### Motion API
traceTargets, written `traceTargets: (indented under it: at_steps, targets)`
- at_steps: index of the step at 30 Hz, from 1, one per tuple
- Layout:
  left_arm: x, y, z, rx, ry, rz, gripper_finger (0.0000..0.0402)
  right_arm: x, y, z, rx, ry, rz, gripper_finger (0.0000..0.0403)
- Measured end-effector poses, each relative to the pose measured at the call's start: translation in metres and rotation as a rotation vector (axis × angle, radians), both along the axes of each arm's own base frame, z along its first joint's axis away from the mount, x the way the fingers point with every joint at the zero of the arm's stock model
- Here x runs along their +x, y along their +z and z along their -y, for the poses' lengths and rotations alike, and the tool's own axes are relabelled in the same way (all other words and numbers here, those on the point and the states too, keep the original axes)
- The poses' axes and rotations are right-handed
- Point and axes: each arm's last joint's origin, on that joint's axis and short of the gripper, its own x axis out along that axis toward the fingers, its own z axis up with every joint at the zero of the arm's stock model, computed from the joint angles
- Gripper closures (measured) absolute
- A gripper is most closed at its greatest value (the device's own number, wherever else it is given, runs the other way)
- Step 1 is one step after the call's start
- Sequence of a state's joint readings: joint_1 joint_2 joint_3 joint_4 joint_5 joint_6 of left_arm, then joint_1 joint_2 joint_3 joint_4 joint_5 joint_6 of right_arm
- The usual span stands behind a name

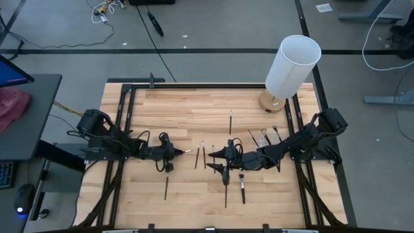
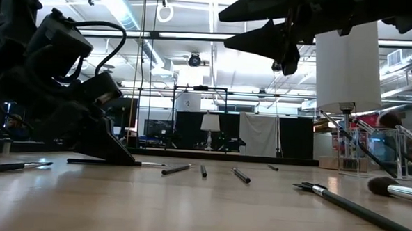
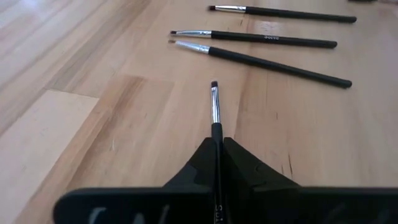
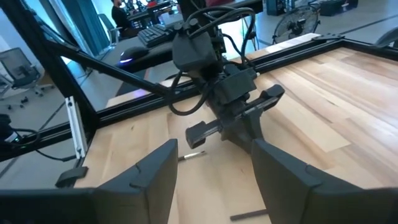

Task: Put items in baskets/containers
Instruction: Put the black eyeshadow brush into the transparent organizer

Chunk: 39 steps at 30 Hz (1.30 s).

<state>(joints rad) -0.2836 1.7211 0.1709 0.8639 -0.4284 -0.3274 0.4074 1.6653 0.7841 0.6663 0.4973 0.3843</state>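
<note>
Left claw (image 3: pixel 217 146) was clamped on one thin dark silver-ferruled brush (image 3: pixel 215 109) low over the wooden counter (image 1: pixel 194 110), right claw (image 4: pixel 214 165) apart and empty just beyond its tip, clear plastic holder (image 2: pixel 371 152) farther past, most brushes still loose.

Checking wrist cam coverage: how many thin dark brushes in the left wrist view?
4: one brush clamped in the left gripper, three lying on the wooden table ahead. Others may be hidden.

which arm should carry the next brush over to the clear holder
Right, probably. The left gripper is already shut on a brush, tip pointing out past its fingers. The right gripper is open and empty above the table, though it sits nearer the clear holder, so a handover looks possible.
</note>
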Motion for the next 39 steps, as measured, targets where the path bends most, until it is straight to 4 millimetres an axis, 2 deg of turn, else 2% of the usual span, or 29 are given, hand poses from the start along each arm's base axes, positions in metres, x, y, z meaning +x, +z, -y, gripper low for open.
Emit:
traceTargets:
  at_steps: [12, 19, 23, 30, 34, 39]
  targets:
    - [0.004, 0.010, 0.001, -0.042, -0.013, 0.101, 0.0390, -0.001, 0.000, -0.002, -0.002, 0.007, -0.005, 0.0195]
    - [0.007, 0.028, 0.002, -0.047, 0.004, 0.207, 0.0391, -0.001, -0.001, -0.001, -0.005, 0.004, -0.011, 0.0195]
    - [0.009, 0.045, 0.003, -0.064, -0.007, 0.315, 0.0389, -0.001, -0.002, -0.001, 0.008, -0.001, -0.019, 0.0195]
    - [0.014, 0.084, 0.010, -0.105, -0.129, 0.578, 0.0390, 0.000, -0.008, 0.005, 0.030, -0.027, -0.068, 0.0195]
    - [0.029, 0.103, 0.017, -0.125, -0.195, 0.663, 0.0388, 0.006, -0.012, 0.004, -0.013, -0.020, -0.054, 0.0195]
    - [0.051, 0.122, 0.027, -0.108, -0.254, 0.700, 0.0390, 0.023, -0.013, 0.000, -0.140, -0.049, -0.042, 0.0195]
